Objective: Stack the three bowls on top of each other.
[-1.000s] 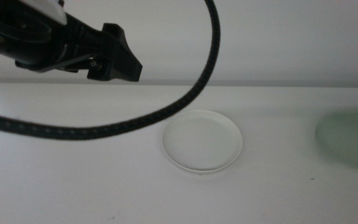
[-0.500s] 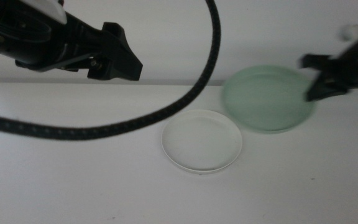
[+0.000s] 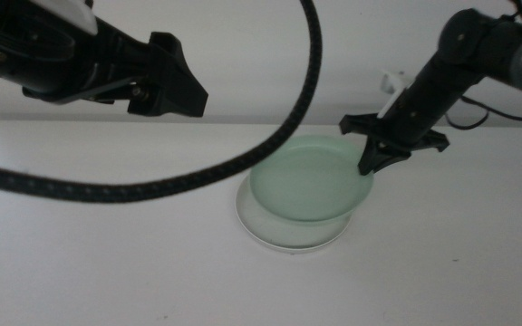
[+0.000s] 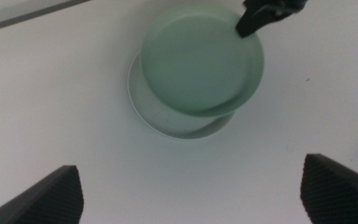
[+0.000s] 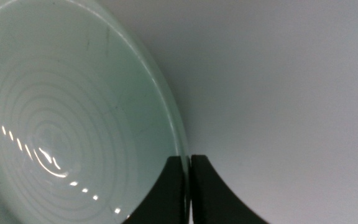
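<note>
Hanging above the white bowl (image 3: 290, 226) is the green bowl (image 3: 308, 179), carried by its rim and not yet resting on anything. The white bowl sits flat on the table (image 3: 107, 263) and serves as the base of the stack. The green bowl overlaps most of the white bowl but is offset toward the far side, so a crescent of white rim shows on the near side. The overlap suggests the green bowl is being brought into line for nesting; a small shift toward the near side appears necessary before lowering. The green bowl looks slightly tilted, as expected of a bowl held at a single point on its edge.

The right gripper (image 3: 376, 156) reaches in from the right of the white bowl and holds the green bowl at its far-right rim. In the right wrist view the right gripper (image 5: 188, 163) has its two jaws almost together, with only the thin rim of the green bowl (image 5: 73, 112) pinched between them.

The left gripper (image 3: 166, 77) waits high up, to the left of and nearer than the white bowl. Its jaws are spread wide with nothing between them. A black cable (image 3: 270, 136) arcs across the middle view in front of the bowls.

The grey bowl is not visible in any view.
</note>
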